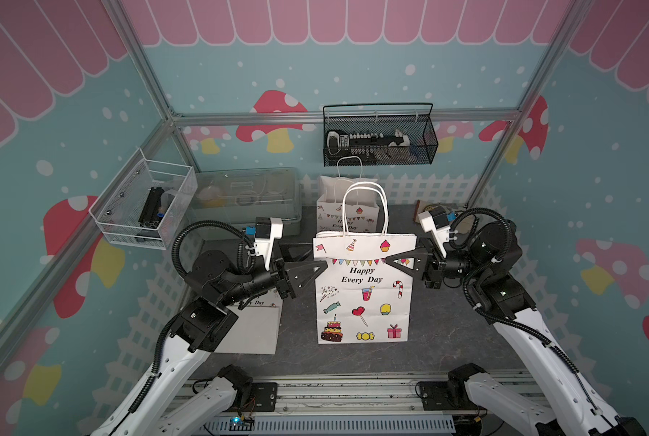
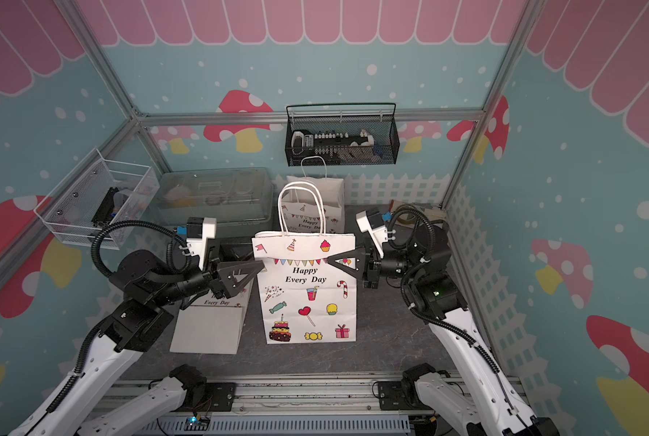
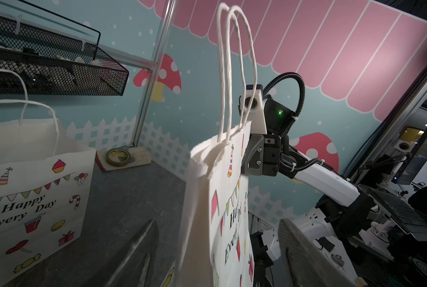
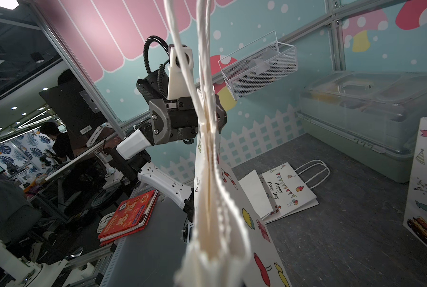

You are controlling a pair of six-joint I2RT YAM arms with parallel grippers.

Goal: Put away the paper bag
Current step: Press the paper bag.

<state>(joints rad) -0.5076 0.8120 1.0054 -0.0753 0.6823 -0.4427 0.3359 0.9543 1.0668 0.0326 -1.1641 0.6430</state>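
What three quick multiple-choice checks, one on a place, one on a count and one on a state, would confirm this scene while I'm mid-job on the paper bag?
1. Where does the flat bag lie?
A) on the table, on the robot's left
B) on the table, on the robot's right
C) hung on the back wall

2. How many paper bags are in view?
A) two
B) three
C) four

3. How is the right end effector?
A) open, clear of everything
B) shut on the upright bag's edge
C) out of view

Key:
1 A: both top views show it on the robot's left of the upright bag.
2 B: there are the upright bag, the flat bag and a standing bag at the back.
3 B: its jaws pinch the bag's side edge near the top.
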